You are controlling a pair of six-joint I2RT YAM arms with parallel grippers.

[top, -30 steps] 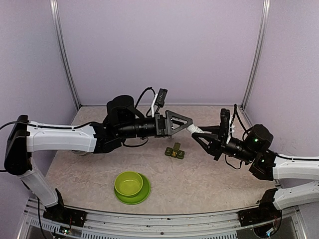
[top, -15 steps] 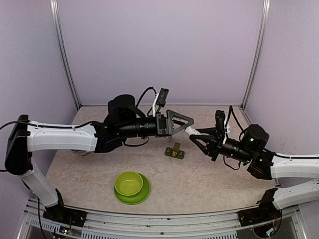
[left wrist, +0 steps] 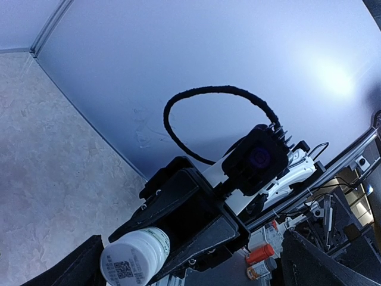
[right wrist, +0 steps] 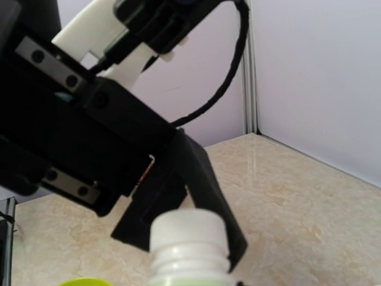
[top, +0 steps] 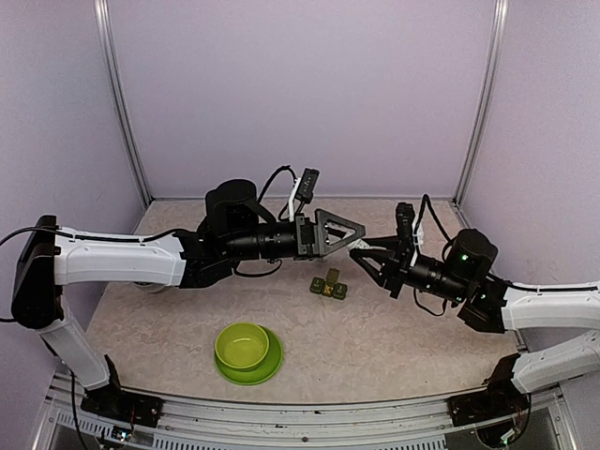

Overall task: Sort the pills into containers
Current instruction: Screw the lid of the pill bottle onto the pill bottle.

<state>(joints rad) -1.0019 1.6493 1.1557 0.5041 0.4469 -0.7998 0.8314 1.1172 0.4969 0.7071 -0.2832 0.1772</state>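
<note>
White bottle (right wrist: 188, 235) in right pincer (top: 362, 247) is cropped below its neck.

A white-capped bottle (right wrist: 189, 241) is recorded at the lower edge. The black left gripper (right wrist: 178, 202) is seen just behind it, over a marbled table (right wrist: 309, 202).

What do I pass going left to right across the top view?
Left arm's white forearm → green bowl → pill box → white bottle → right arm's black wrist.
</note>
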